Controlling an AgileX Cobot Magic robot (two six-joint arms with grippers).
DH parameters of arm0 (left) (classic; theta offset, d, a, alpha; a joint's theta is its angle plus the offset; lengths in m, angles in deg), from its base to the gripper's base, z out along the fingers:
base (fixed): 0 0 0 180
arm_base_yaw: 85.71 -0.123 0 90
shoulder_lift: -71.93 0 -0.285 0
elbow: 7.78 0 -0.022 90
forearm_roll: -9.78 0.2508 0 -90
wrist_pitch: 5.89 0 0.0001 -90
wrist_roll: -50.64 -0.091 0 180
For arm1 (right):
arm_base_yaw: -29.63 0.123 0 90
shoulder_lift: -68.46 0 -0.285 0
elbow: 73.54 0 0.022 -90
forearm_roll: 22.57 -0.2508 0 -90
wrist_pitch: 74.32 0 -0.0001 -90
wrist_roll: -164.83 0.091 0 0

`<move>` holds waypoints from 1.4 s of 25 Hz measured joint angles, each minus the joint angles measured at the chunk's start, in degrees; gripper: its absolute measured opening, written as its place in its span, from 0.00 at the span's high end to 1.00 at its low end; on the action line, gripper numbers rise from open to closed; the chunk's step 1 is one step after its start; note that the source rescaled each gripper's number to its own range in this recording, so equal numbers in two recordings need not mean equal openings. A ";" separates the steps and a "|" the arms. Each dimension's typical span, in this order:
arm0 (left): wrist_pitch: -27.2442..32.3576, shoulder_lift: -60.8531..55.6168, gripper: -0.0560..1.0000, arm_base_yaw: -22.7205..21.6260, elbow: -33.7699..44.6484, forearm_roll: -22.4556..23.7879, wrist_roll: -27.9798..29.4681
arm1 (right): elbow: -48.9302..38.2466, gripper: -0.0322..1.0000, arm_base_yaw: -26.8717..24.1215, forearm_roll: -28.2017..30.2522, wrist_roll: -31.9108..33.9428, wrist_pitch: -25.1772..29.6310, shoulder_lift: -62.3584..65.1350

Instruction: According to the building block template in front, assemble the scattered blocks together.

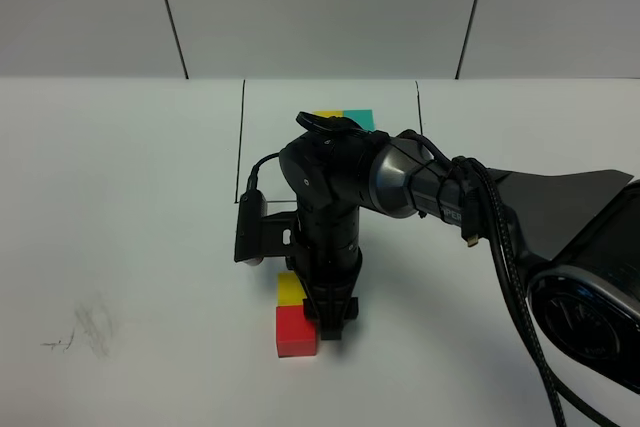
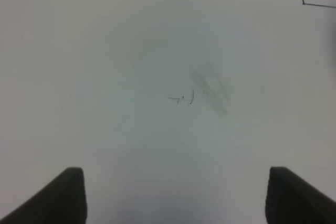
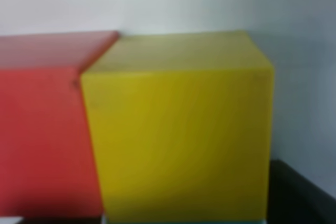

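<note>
Exterior high view: the right arm [image 1: 420, 182] reaches across the middle of the white tabletop [image 1: 120, 197] and points straight down. Its right gripper [image 1: 328, 319] sits at the yellow block [image 1: 291, 290] and red block [image 1: 296, 332], which touch each other toward the near edge. Its jaws are apart. The building block template [image 1: 345, 115] lies toward the far edge inside a thin black outline [image 1: 241, 137], mostly hidden behind the arm. A pencil smudge [image 1: 85, 332] marks the near left area.

Left wrist view: the left gripper [image 2: 176, 195] hangs with fingers wide apart over bare tabletop and the smudge.

Right wrist view: the yellow block fills the frame, with the red block touching its side and a teal sliver below it.
</note>
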 joint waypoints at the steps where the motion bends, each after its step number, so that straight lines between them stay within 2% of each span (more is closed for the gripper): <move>1: 0.00 0.00 0.00 0.00 0.00 0.00 0.00 | 0.00 0.26 0.00 -0.04 0.20 0.07 0.00; 8: 0.00 0.00 0.00 0.00 0.00 0.00 0.00 | 0.00 0.16 0.00 1.08 1.95 0.57 0.36; 19: 0.00 0.00 0.00 0.00 0.00 0.00 0.00 | -0.10 0.15 -0.50 5.57 6.42 6.79 4.72; 28: 0.00 0.00 0.00 0.00 0.00 0.00 0.00 | -0.10 0.15 -3.11 4.34 13.58 7.93 9.30; 35: 0.00 0.00 0.00 0.00 0.00 0.00 0.00 | -0.10 0.15 -8.80 5.48 19.68 8.02 14.12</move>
